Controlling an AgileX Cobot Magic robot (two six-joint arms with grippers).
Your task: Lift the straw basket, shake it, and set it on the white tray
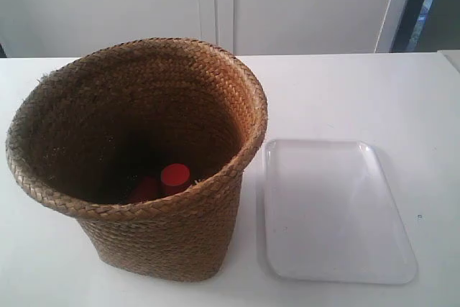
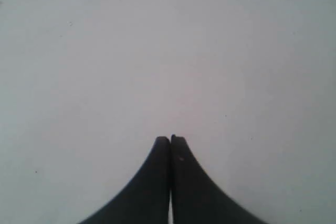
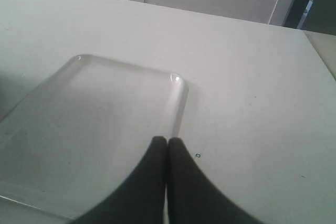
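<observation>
- The straw basket (image 1: 154,242) stands upright on the surface (image 1: 374,95), just beside the white tray (image 1: 334,210) and not on it, so only a short carry is needed.
- Red pieces (image 1: 175,176) lie at its bottom, probably the reason for shaking.
- The left tool (image 2: 170,139) is pressed together, empty, with no tray in its view.
- The right tool (image 3: 167,140) is also together and empty, by the tray's rim.

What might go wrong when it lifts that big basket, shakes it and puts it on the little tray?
Shaking may toss out the red objects lying inside the straw basket. The basket's base looks nearly as wide as the white tray, so it may land on the rim and sit tilted.
</observation>
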